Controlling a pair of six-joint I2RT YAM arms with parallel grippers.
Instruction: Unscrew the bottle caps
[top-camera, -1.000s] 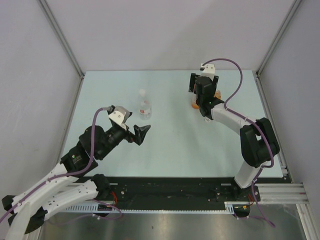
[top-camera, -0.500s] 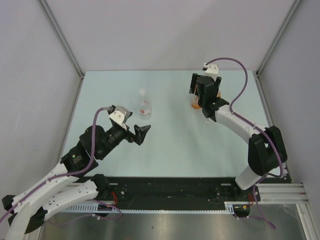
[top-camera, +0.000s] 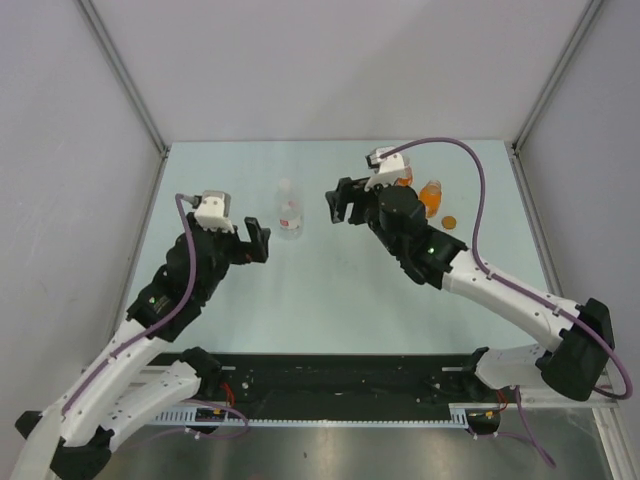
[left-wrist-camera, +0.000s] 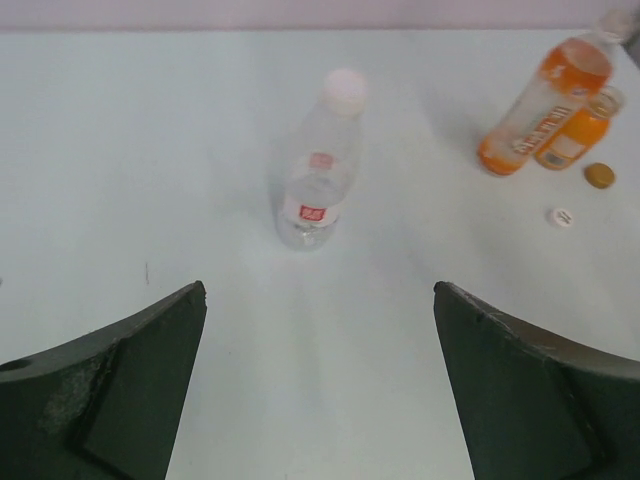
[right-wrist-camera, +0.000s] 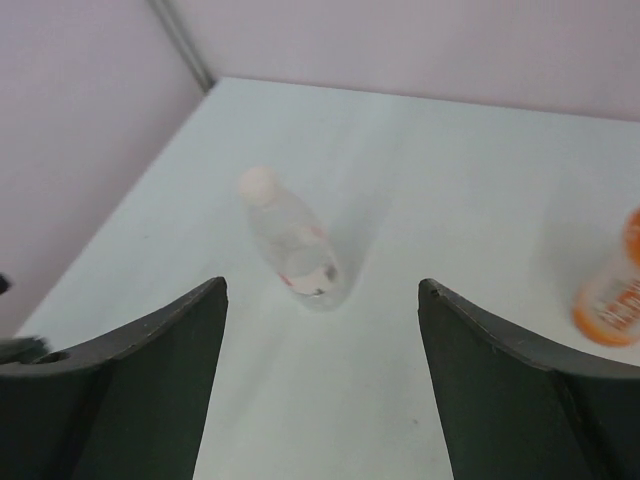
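Two caps off, judging by the layout: orange cap (left-wrist-camera: 599, 175) and loose white cap (left-wrist-camera: 562, 216) lying on the table (top-camera: 330, 290) just beside the tall orange bottle (left-wrist-camera: 540, 105) and the squat orange bottle (left-wrist-camera: 578, 128), far right. One left to do: clear bottle (top-camera: 289, 218) upright mid-table, fitted white cap (top-camera: 284, 186) in place on top.

Left gripper (top-camera: 254, 242) spread wide and empty, just left of the clear bottle and pointed at it. Right gripper (top-camera: 340, 203) likewise spread and empty, near the bottle's other side, not touching.

Likely step: closing in on the last bottle from both sides. Next, probably: clamp the body low with one gripper to stop any spinning or tipping, bring the other square over the cap, pinch, and twist loose. Light, narrow bottle, so easy to knock over on approach.
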